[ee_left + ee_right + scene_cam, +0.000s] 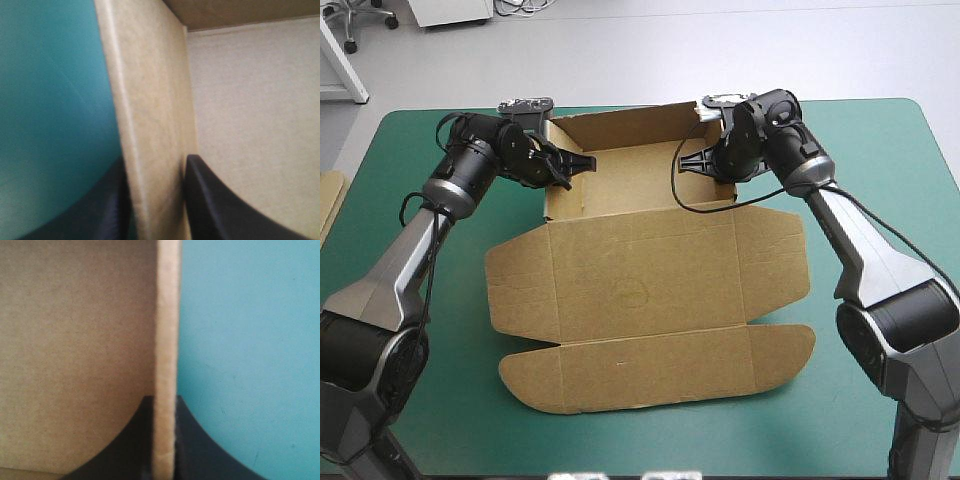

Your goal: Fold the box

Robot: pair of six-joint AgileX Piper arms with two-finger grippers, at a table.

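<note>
The brown box [645,250] sits in the middle of the teal-green table [880,140]. Nearest, toward 6 o'clock, its lid [640,290] lies flat, with a long flap [655,365] at the near edge. I think it lies flat to be out of the way while the walls get done.

Farther off, toward 12 o'clock, is the tray [620,185]. Its walls stand up. The left gripper [570,165] is at the tray's 9 o'clock side and the right gripper [705,160] at its 3 o'clock side. The right one seems to hold a side wall, and the left one is closing on the other, so they stand straight and can be pressed snug.

In the left wrist view the black fingers [215,200] are still closing, one inside the tray and one outside, about to pinch the left wall [150,125]. The right ones pinch the right wall [167,340], only board between them.

More board [328,205] peeks in at the table's 9 o'clock edge.
</note>
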